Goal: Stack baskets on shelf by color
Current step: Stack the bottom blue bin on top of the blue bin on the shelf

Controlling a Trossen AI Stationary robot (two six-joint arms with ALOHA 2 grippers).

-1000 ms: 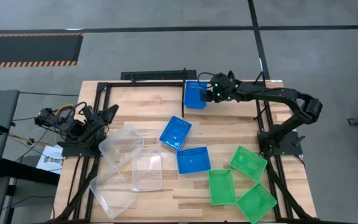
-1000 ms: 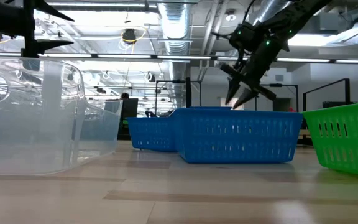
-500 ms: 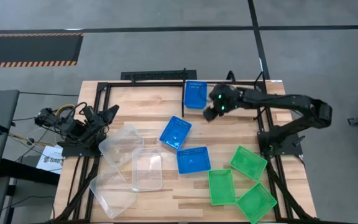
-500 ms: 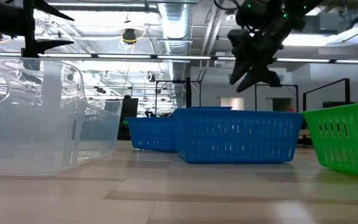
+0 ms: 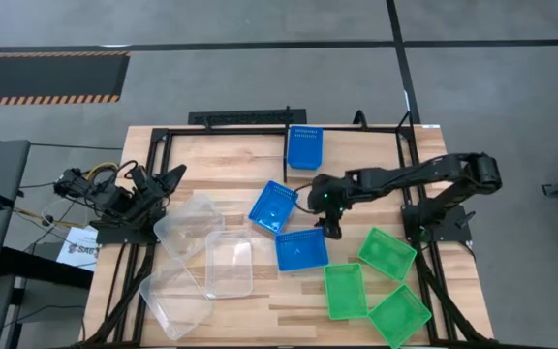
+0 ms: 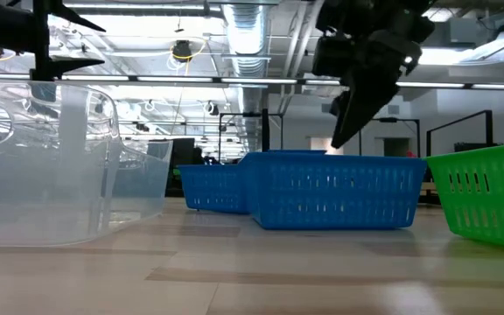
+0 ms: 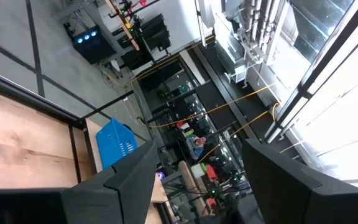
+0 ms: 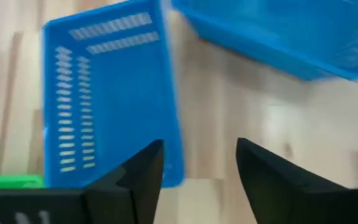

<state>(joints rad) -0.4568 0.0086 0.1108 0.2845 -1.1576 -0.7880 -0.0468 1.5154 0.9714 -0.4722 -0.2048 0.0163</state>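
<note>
- One blue basket (image 5: 305, 146) sits on the shelf (image 5: 231, 152).
- Right gripper (image 5: 331, 219), jaws released, hovers just beside the next blue basket (image 5: 301, 248); it needs gripping.
- Left gripper (image 5: 163, 178) waits, released.

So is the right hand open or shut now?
Open. In its wrist view the right hand shows a clear gap between its fingers, nothing in it, above a blue basket.

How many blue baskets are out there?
3: one blue basket at the table's far edge, one tilted mid-table, one just nearer, beside the right gripper. None seem hidden.
</note>
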